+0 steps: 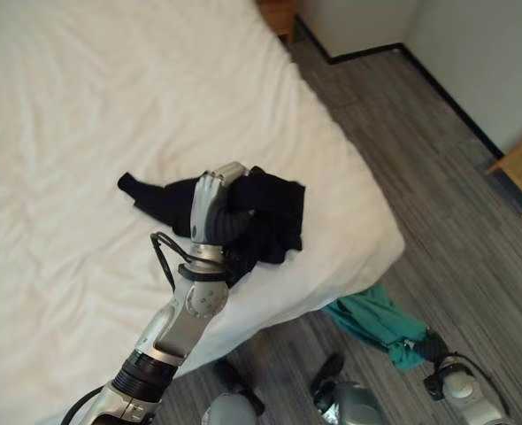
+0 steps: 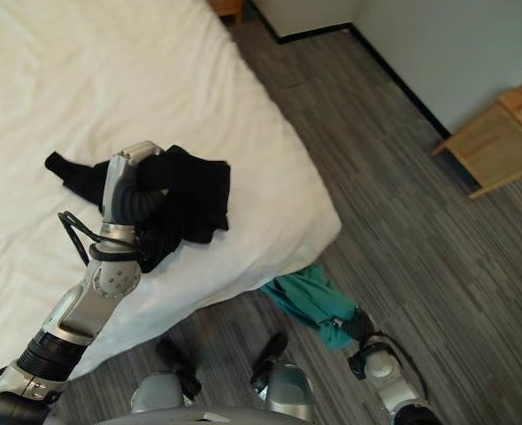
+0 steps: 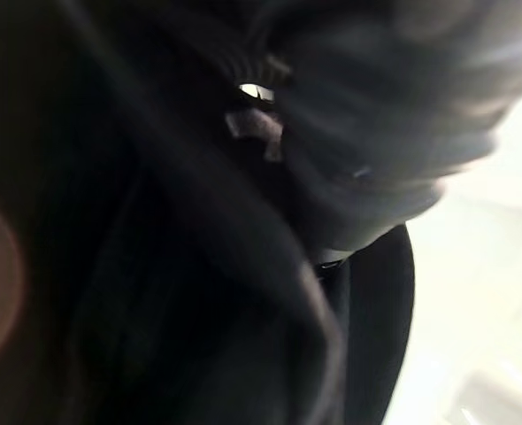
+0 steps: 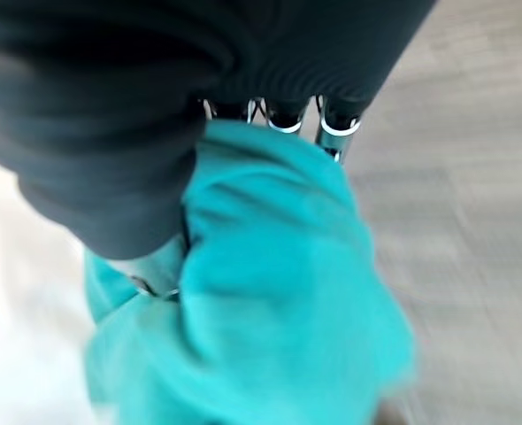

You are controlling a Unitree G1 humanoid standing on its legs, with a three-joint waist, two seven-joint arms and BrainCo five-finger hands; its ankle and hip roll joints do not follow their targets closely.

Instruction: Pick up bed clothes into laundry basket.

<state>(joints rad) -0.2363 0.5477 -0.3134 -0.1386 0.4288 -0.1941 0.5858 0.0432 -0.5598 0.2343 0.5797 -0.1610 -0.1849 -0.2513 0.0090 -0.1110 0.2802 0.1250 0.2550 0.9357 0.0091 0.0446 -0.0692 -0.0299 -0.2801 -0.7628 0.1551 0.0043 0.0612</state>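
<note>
White bedding covers the bed [image 1: 84,106], which reaches from the far left to a corner hanging over grey plank floor [image 1: 420,177]. On that sheet, the left hand [image 1: 210,205] is curled round a bunch of the black garment [image 1: 274,212]; one sleeve trails out beyond it to the left, the rest is lifted and draped round its fingers. Further right and lower, down beside the bed corner, the right hand [image 4: 270,115] is closed on a teal garment [image 4: 279,292], fingers buried in the cloth, which hangs over the floor.

Both pieces look picked up, so the gathering seems about done; what is left is dropping them into a laundry basket, which I cannot locate. Wooden furniture [image 2: 495,142] stands well right of the right hand, against the wall [image 1: 473,53], clear of both arms.
</note>
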